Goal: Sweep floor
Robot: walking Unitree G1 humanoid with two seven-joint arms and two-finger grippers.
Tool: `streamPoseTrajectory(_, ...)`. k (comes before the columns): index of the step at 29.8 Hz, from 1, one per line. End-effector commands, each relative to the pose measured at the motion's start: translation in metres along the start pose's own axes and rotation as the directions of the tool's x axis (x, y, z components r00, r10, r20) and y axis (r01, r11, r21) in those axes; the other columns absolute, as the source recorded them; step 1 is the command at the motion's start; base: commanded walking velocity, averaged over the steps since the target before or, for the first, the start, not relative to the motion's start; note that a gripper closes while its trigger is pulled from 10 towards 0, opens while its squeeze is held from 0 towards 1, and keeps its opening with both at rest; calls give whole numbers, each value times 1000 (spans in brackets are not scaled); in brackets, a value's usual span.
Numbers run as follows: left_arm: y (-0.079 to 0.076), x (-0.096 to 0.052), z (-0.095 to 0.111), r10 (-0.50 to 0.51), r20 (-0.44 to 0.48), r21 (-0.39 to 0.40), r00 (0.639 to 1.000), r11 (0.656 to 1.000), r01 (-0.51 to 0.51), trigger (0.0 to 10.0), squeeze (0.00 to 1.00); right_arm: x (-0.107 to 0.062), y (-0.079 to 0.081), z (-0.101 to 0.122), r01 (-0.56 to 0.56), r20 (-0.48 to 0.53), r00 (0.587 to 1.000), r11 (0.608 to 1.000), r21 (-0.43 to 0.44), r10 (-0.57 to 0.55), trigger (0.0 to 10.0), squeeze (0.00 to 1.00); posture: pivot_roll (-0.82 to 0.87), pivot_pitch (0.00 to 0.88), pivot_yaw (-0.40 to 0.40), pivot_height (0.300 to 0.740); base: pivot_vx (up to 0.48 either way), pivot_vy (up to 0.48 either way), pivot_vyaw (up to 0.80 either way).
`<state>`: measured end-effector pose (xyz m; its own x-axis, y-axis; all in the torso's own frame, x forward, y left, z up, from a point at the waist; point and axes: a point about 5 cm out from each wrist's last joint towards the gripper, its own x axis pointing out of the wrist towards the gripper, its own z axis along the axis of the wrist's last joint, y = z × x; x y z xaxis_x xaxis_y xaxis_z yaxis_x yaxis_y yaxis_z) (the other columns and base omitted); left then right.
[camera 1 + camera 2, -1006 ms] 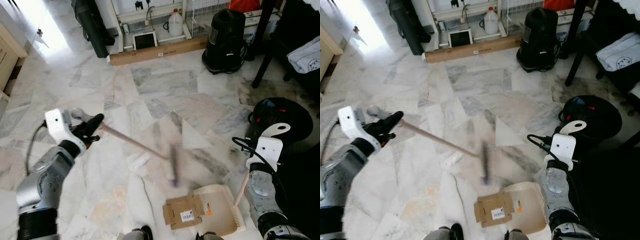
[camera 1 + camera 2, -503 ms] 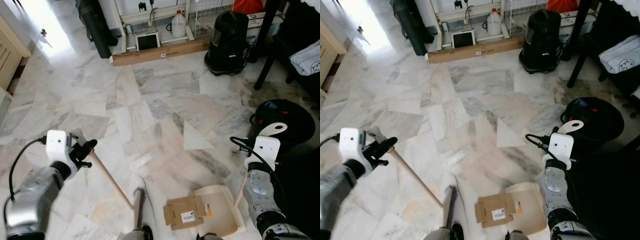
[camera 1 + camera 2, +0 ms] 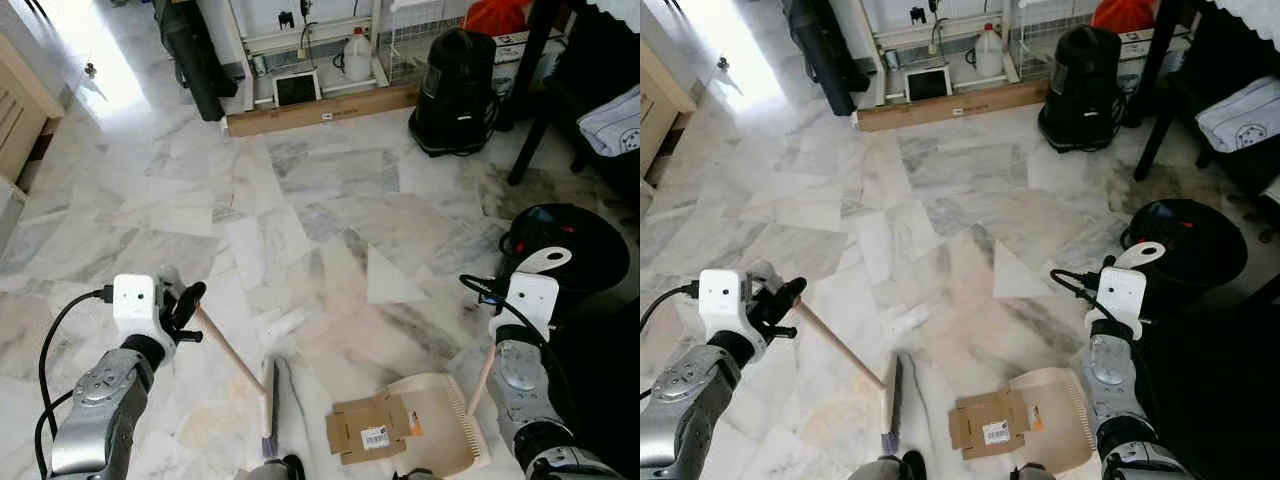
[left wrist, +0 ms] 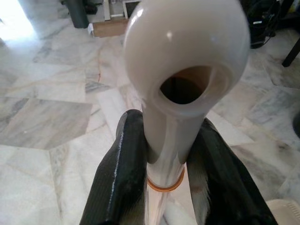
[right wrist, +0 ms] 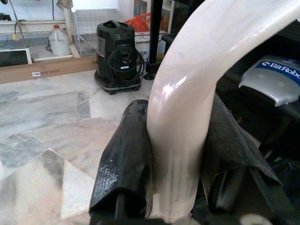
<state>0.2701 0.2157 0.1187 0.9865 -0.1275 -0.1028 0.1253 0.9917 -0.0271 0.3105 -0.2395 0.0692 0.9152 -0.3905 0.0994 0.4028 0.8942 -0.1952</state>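
Left gripper [image 3: 186,305] clamping broom handle [image 3: 232,352], both black fingers [image 4: 119,180] pressing either side of cream shaft just below its rounded hollow end; handle slanting down and rightward from gripper to broom head [image 3: 270,405] lying on marble floor [image 3: 330,190], bristle strip running roughly toward camera, just left of cardboard piece [image 3: 368,428]

Right gripper [image 5: 176,154] gripping dustpan handle [image 3: 483,378], fingers [image 5: 124,159] closing tight around pale curved shaft; dustpan [image 3: 450,435] resting flat on floor by robot's feet, comb teeth along its right edge, handle rising up to right wrist

Flattened cardboard piece with white barcode label sitting partly on dustpan's front lip, partly on floor, between broom head and pan

Small pale marking in marble floor just above broom head, apart from it

Farther back: black vacuum canister [image 3: 455,90] standing near long cardboard box [image 3: 320,108] against shelf unit, white jug [image 3: 357,55] on low shelf, black round appliance [image 3: 565,250] with red detail to right of right arm, dark table leg [image 3: 530,120] nearby

Cable [image 3: 55,330] looping off left wrist
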Motion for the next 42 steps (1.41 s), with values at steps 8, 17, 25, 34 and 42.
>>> streamPoseTrajectory(8,2,-2,2,11,27,4,1000,1000,-11,10000,0,-10,2,-14,-20,-68,997,1000,-11,20,10000,0,124,151,129,740,-69,0,0)
streamPoseTrajectory(17,1,-1,-1,20,11,20,1000,1000,-20,10000,0,-8,1,-14,-19,-66,998,1000,-16,18,10000,0,120,151,125,740,-87,0,0)
streamPoseTrajectory(25,1,1,-6,17,7,12,1000,1000,-17,10000,0,-1,0,0,6,4,1000,999,36,-6,10000,0,113,119,122,740,0,0,0)
streamPoseTrajectory(34,2,10,-13,19,-1,5,1000,1000,-19,10000,0,10,-10,13,37,53,998,998,54,-39,10000,0,92,53,105,740,0,0,0)
streamPoseTrajectory(42,0,18,-25,23,-11,-4,1000,1000,-23,10000,0,14,-15,15,57,49,997,997,61,-60,10000,0,63,0,86,740,0,0,0)
